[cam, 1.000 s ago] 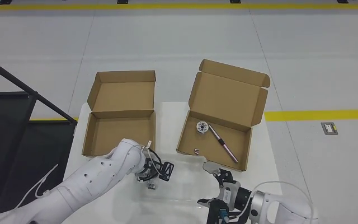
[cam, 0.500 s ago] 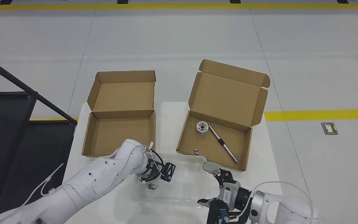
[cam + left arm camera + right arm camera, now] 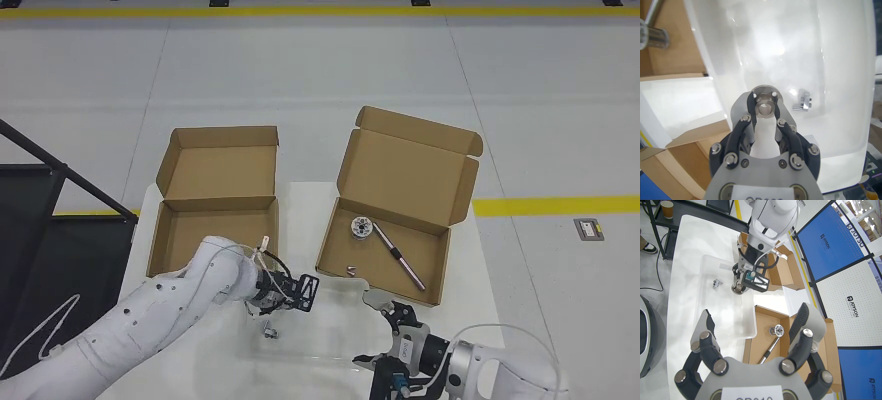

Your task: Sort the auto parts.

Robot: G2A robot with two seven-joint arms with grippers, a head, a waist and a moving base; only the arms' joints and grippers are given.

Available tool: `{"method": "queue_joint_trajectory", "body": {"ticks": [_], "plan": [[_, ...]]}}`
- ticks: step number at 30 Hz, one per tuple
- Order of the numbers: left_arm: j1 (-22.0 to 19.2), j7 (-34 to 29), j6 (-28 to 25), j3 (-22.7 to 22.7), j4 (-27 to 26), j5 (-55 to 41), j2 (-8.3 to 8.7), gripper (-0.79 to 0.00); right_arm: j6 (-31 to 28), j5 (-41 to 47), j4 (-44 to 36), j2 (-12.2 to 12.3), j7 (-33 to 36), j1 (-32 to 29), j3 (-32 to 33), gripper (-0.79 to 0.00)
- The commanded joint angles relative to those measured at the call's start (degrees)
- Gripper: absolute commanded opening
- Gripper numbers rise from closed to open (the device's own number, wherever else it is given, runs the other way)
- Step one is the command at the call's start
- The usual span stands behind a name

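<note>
The left pincer (image 3: pixel 763 106), clenched on the flanged hub (image 3: pixel 769 90) over the clear tray (image 3: pixel 838 85), has the left box (image 3: pixel 205 245) and the right box (image 3: pixel 400 175) just ahead on either side, with the bracket (image 3: pixel 803 104) just beside it.

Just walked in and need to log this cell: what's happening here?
The left gripper is shut on a flanged metal bushing over the clear tray, where a small bracket lies. The right gripper hangs open near the right box, which already holds a round part and a rod.
</note>
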Motion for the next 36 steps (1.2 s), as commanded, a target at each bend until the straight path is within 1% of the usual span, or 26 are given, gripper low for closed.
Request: {"method": "queue_joint_trajectory", "body": {"ticks": [1, 4, 6, 8, 11, 12, 13, 25, 27, 28, 30, 33, 36], "plan": [[1.91, 2.14, 1.00, -4.75, -2.66, -0.18, 2.58, -0.785, 0.00, 0.00, 0.00, 0.00, 0.00, 0.00, 0.00, 0.000], [6.22, 4.90, 2.80, -12.88, -5.13, 0.24, 6.71, -0.785, 0.00, 0.00, 0.00, 0.00, 0.00, 0.00, 0.00, 0.000], [9.70, 4.43, 4.55, -18.22, -5.80, 1.83, 9.32, -0.785, 0.00, 0.00, 0.00, 0.00, 0.00, 0.00, 0.00, 0.000], [13.44, 4.64, 5.81, -23.30, -6.31, 2.29, 11.57, -0.785, 0.00, 0.00, 0.00, 0.00, 0.00, 0.00, 0.00, 0.000], [18.68, 3.75, 8.98, -30.07, -5.86, 3.67, 14.21, -0.785, 0.00, 0.00, 0.00, 0.00, 0.00, 0.00, 0.00, 0.000], [20.28, 2.32, 10.73, -31.83, -6.19, 5.14, 14.88, -0.785, 0.00, 0.00, 0.00, 0.00, 0.00, 0.00, 0.00, 0.000], [20.80, 1.71, 11.46, -32.35, -6.52, 5.83, 15.08, -0.785, 0.00, 0.00, 0.00, 0.00, 0.00, 0.00, 0.00, 0.000], [20.80, 1.71, 11.46, -32.35, -6.52, 5.83, 15.08, -0.785, 0.00, 0.00, 0.00, 0.00, 0.00, 0.00, 0.00, 0.000], [21.47, -0.83, 15.62, -31.72, -5.02, 7.06, 14.70, -0.785, 0.00, 0.00, 0.00, 0.00, 0.00, 0.00, 0.00, 0.000], [21.35, -1.26, 16.69, -30.95, -4.37, 6.30, 14.25, -0.785, 0.00, 0.00, 0.00, 0.00, 0.00, 0.00, 0.00, 0.000], [19.55, -1.96, 17.75, -29.73, -0.96, 4.85, 13.25, -0.785, 0.00, 0.00, 0.00, 0.00, 0.00, 0.00, 0.00, 0.000], [15.45, -2.18, 18.25, -27.39, 4.98, 3.15, 11.39, -0.785, 0.00, 0.00, 0.00, 0.00, 0.00, 0.00, 0.00, 0.000], [11.04, -0.74, 17.37, -25.00, 11.67, 0.58, 9.33, -0.785, 0.00, 0.00, 0.00, 0.00, 0.00, 0.00, 0.00, 0.000]]}}
